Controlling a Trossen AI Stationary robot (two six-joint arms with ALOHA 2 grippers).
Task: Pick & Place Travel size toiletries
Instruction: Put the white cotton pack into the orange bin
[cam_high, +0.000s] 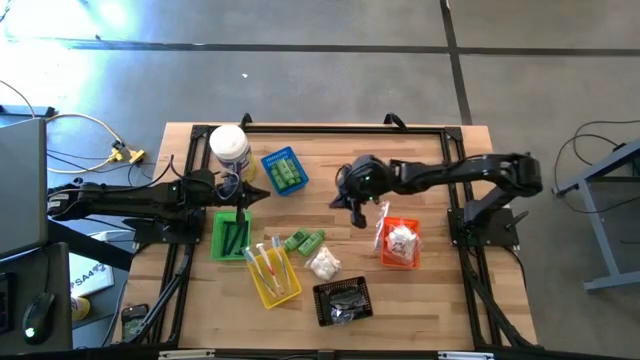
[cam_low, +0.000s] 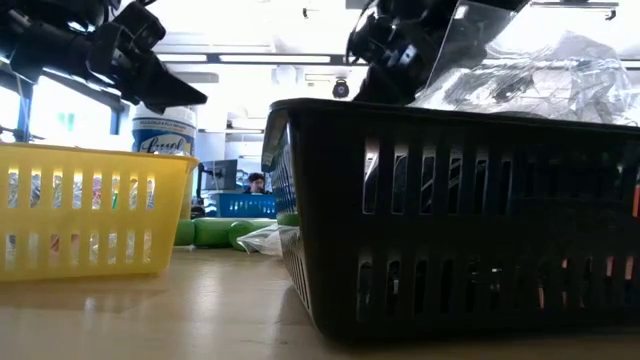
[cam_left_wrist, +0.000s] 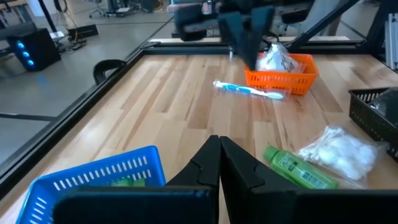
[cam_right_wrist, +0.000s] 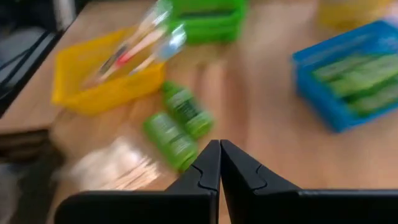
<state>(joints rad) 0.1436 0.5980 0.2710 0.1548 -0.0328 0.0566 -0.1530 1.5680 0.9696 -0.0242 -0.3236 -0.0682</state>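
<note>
High view shows two small green bottles (cam_high: 304, 241) lying side by side on the wooden table (cam_high: 440, 300), just beside the yellow basket (cam_high: 273, 277). They have green labels and darker green caps. The right gripper (cam_high: 358, 212) hovers near them, fingers pressed together, holding nothing. The left gripper (cam_high: 250, 196), also closed, is beyond the yellow basket, above the green basket (cam_high: 231, 236).

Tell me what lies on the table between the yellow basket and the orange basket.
In the high view, two green bottles and a white packet lie between the yellow basket and the orange basket.
</note>
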